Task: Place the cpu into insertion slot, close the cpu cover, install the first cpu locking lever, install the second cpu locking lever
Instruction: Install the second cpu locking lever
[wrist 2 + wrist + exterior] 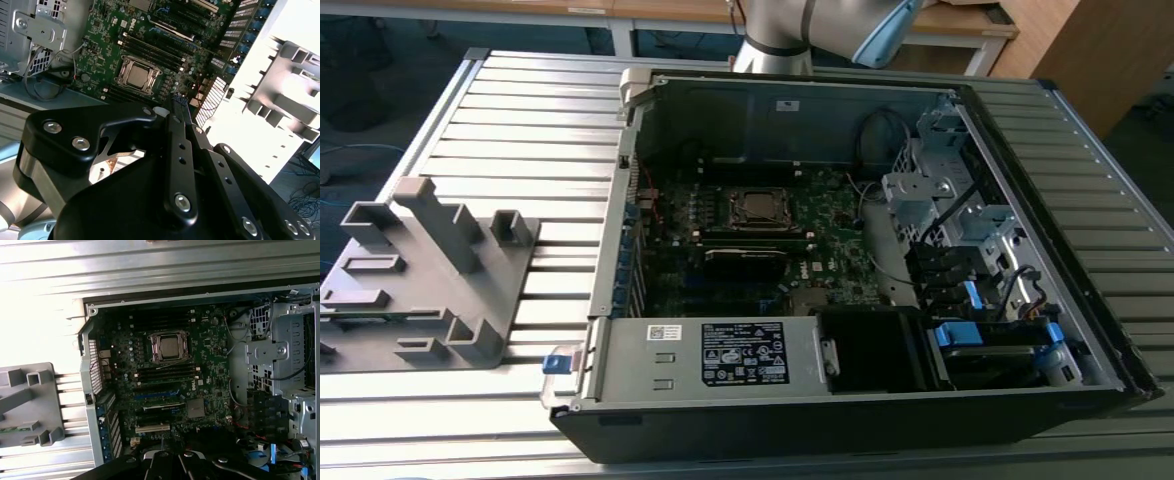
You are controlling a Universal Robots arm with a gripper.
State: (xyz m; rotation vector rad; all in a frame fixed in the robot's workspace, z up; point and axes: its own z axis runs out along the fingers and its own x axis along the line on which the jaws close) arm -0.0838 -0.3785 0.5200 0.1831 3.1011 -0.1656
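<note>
The cpu [757, 208] lies flat in its socket near the middle of the green motherboard [834, 250], inside the open computer case [961, 110] that rests on the slatted counter [520, 130]. In both wrist views it shows as a dull silver-tan square, and the cpu cover [170, 347] sits as a thin metal frame around it, seemingly lowered over the chip. Whether the levers are latched I cannot tell.

The chip is likely light, stiff and fragile on its underside, best taken by its edges and kept level. The cover looks thin and springy, so pressing is safest at its free edge, away from the hinge.

The gripper [177, 112] hangs above the case, well apart from the socket. Its fingers [181, 150] seem drawn close together with nothing between them.

By count: one chip, one cover, one motherboard, one labelled power supply [707, 355] at the near edge, and one grey plastic fixture [420, 280] on the counter at the exterior view's left.
</note>
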